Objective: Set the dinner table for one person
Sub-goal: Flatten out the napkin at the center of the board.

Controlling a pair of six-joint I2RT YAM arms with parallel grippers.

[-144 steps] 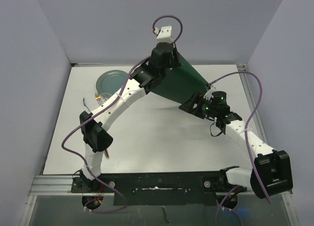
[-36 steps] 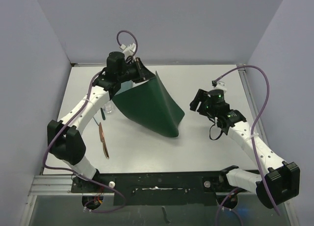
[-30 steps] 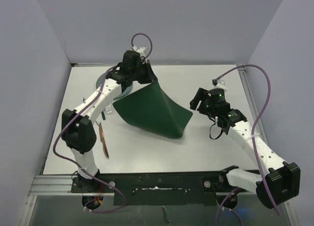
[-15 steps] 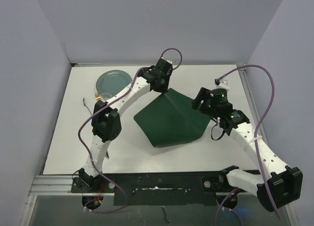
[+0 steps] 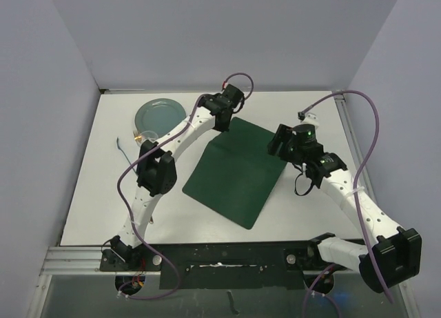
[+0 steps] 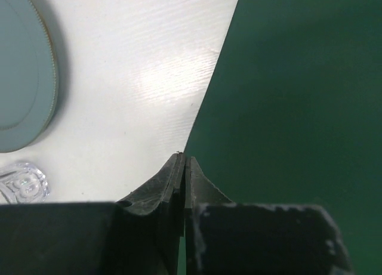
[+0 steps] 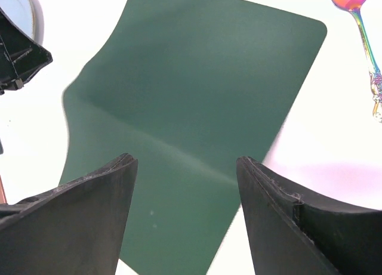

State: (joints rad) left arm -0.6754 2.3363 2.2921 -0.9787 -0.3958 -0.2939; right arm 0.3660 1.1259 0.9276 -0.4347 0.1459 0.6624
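Note:
The dark green placemat [image 5: 238, 170] lies flat on the white dinner table [image 5: 89, 194], turned at an angle. My left gripper [image 5: 224, 118] is down at the mat's far corner, shut above its edge; in the left wrist view the closed gripper [image 6: 184, 158] is empty, just over the mat's border. My right gripper [image 5: 279, 142] is open and empty, held above the mat's right edge. In the right wrist view the gripper [image 7: 185, 161] has its jaws spread wide over the mat [image 7: 197, 108], which shows a faint crease.
A teal plate [image 5: 160, 114] sits at the far left, with a clear glass [image 5: 146, 135] in front of it and a thin bluish utensil [image 5: 122, 147] further left. An iridescent spoon [image 7: 364, 24] lies beyond the mat's corner. Metal rails edge the table [image 5: 348, 125].
My left gripper has lowered the lifted, folded placemat until it lies flat. The right arm has hardly moved and stays open.

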